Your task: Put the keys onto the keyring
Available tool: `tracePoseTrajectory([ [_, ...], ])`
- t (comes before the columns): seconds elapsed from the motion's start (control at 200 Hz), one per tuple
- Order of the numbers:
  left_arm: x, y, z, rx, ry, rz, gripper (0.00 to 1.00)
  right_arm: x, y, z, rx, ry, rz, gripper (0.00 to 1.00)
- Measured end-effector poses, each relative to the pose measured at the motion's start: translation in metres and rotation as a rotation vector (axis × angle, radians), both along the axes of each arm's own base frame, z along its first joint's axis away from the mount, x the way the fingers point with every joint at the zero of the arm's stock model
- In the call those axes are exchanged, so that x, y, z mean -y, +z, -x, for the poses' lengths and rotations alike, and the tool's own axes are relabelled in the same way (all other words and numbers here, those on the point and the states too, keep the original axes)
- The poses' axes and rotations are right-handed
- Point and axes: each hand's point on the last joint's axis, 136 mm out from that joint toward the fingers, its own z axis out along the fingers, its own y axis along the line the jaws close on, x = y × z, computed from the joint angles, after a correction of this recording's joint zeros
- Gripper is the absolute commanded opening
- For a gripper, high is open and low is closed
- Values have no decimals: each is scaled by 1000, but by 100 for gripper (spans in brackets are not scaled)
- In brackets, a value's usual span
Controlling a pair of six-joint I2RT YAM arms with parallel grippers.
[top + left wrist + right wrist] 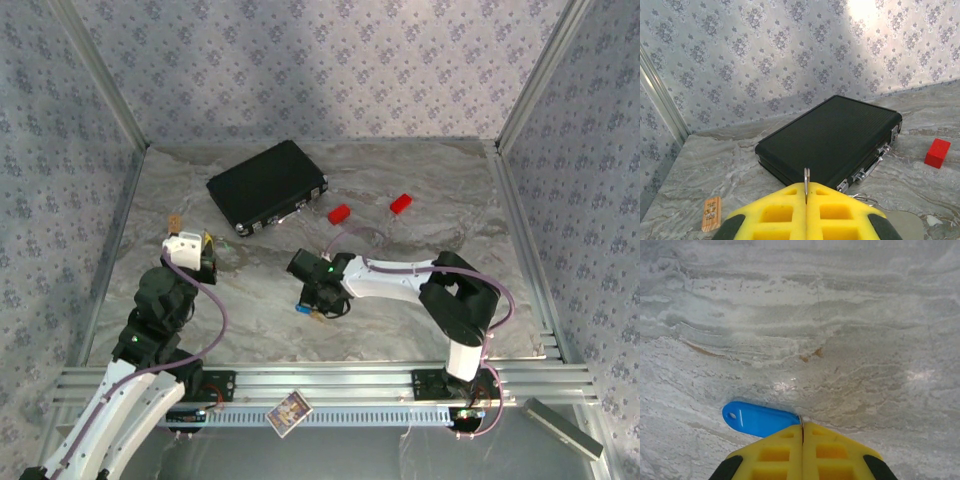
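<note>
Currently, the right gripper (802, 426) is clenched on the blue-headed key (757, 419); the left gripper (806, 186) pinches the keyring (806, 175). Next move likely requires lifting the key and aligning its hole with the ring.

This is looking like a robotics lab cell. A left arm (95, 415) and a right arm (398, 280) are sitting bolted to slotted aluminium rails (330, 380) at the near edge of a marble-patterned desk (440, 215). Aluminium posts (100, 75) are framing flower-papered wall panels (330, 60), and purple cables (224, 312) are trailing along the arms.
</note>
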Motion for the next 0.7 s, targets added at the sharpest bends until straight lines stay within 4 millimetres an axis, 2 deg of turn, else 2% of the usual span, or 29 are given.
tracePoseTrajectory([
  [0.09,2,0,0,-1,-9,1,0,4,4,-2,17,50,6,0],
  [0.19,9,-2,1,-10,-51,2,0,12,18,-7,60,133,-1,0],
  [0.405,54,-23,1,-126,-283,1,0,46,54,-14,141,307,-18,0],
  [0.57,91,-23,10,-197,-499,24,0,74,55,-9,134,401,-47,0],
  [0.7,115,-18,18,-235,-632,26,0,83,50,-3,102,465,-56,0],
])
